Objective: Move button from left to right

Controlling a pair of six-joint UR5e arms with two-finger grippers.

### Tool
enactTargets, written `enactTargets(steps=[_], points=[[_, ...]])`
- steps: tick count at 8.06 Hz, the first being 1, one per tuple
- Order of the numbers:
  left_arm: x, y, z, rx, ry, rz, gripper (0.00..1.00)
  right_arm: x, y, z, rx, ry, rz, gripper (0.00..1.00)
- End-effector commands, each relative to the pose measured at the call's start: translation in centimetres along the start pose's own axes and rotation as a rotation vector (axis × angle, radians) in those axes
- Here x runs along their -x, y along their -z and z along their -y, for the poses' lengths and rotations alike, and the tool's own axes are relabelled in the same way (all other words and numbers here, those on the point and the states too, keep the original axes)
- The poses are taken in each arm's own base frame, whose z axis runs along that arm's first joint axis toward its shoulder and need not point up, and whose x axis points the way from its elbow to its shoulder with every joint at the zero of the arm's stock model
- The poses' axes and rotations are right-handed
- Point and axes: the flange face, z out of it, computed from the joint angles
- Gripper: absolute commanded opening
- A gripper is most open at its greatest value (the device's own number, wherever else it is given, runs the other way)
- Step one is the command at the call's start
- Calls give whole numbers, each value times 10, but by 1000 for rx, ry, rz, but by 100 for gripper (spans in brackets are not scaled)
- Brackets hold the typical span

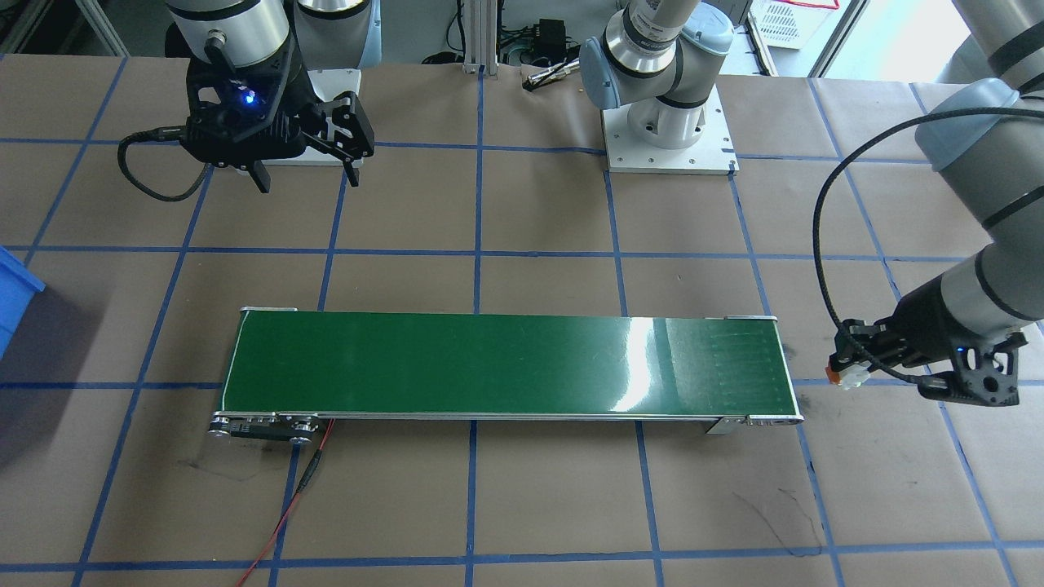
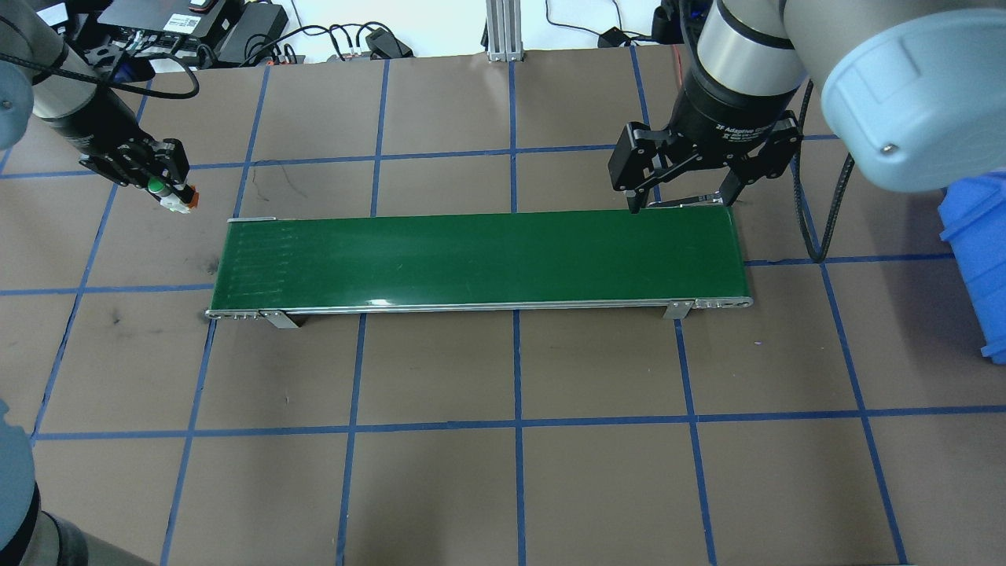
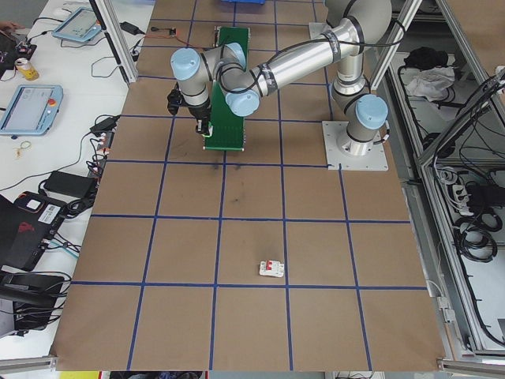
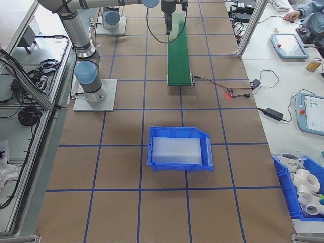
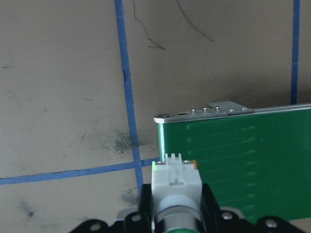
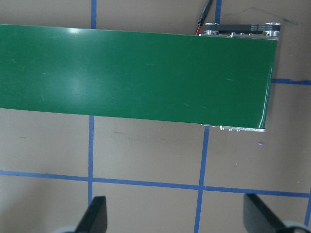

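Gripped between the left hand's (image 2: 161, 185) black fingers, the button (image 2: 174, 196) shows a round green cap, a blocky white plastic body and an orange base; it hangs just off the left end of the belt (image 2: 479, 255), above the worktop (image 2: 503, 440). That belt is a long, glossy green strip in a thin metal frame. Brown matte paper with a blue tape grid covers the worktop. Near the belt's other end, the right hand (image 2: 682, 200) is spread wide, empty.
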Motion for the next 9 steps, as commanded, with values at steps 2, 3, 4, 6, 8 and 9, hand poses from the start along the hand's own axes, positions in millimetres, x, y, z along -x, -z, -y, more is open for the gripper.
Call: enactTargets(steps=[2, 3, 4, 6, 8, 9], points=[[-11, -75, -3, 93, 18, -48, 0, 0, 0, 0, -1, 0, 0, 100], [-17, -86, -11, 119, 60, -55, 0, 0, 0, 0, -1, 0, 0, 100], [-19, -91, -13, 128, 68, -61, 0, 0, 0, 0, -1, 0, 0, 100], [-27, -94, -14, 139, 79, -64, 18, 0, 0, 0, -1, 0, 0, 100], [-64, -65, -15, 112, 73, -21, 100, 0, 0, 0, -1, 0, 0, 100], [-74, -48, -19, 85, 66, -12, 100, 0, 0, 0, -1, 0, -1, 100]])
